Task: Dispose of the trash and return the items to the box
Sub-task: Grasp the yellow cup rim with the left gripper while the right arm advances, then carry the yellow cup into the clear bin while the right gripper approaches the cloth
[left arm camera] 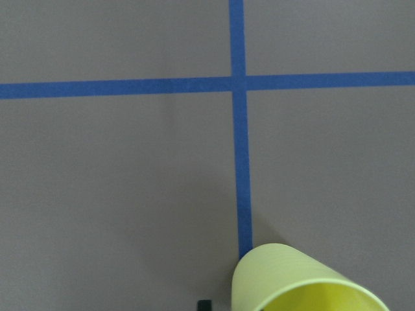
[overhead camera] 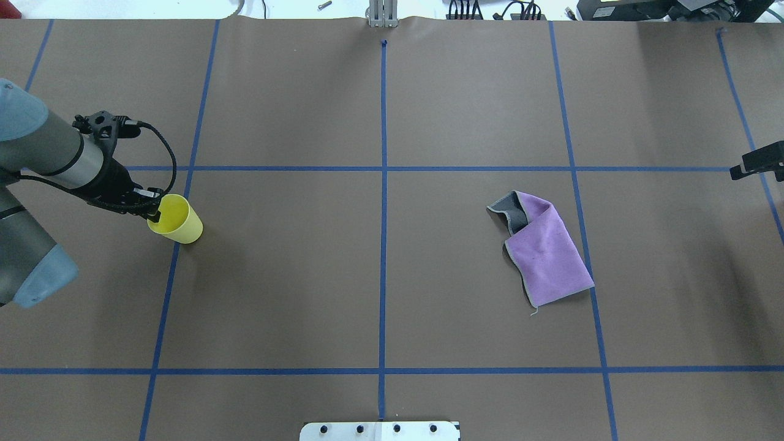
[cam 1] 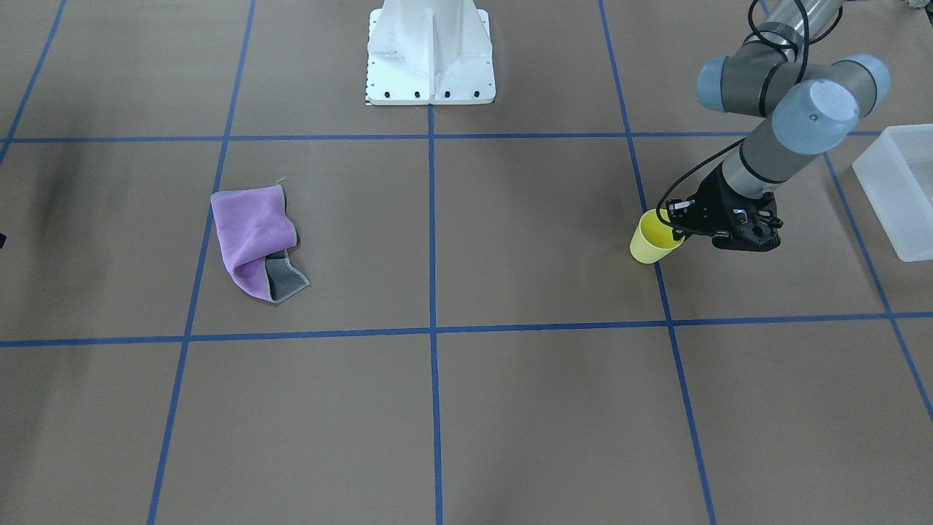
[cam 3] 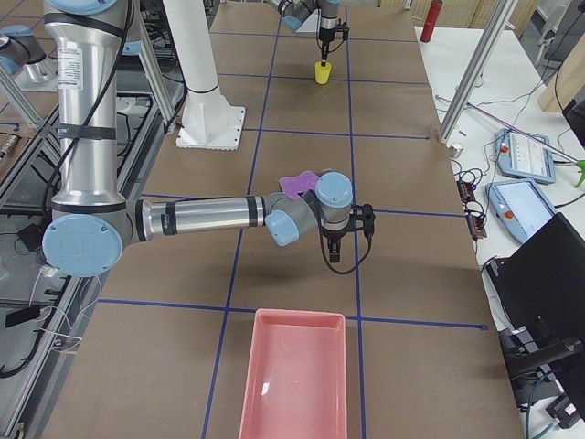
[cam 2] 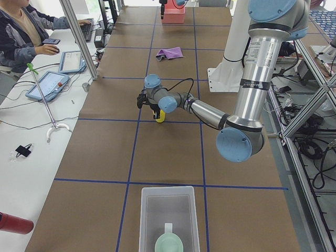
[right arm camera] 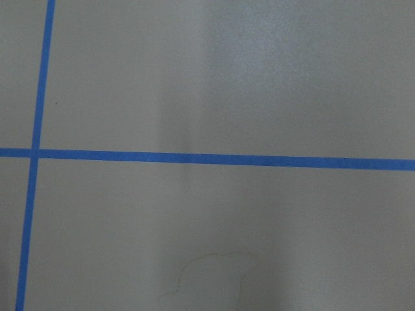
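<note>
At nine o'clock on the desk, meets the rim of the yellow cup (overhead camera: 180,223) with the left gripper (overhead camera: 153,214), grip unconfirmed; cannot tell opening of right gripper (cam 3: 335,260), three o'clock.

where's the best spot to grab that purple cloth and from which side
Probably the doubled-over end of the purple cloth, where the grey underside shows: come straight down and pinch the raised fold, since the rest lies flat.
</note>
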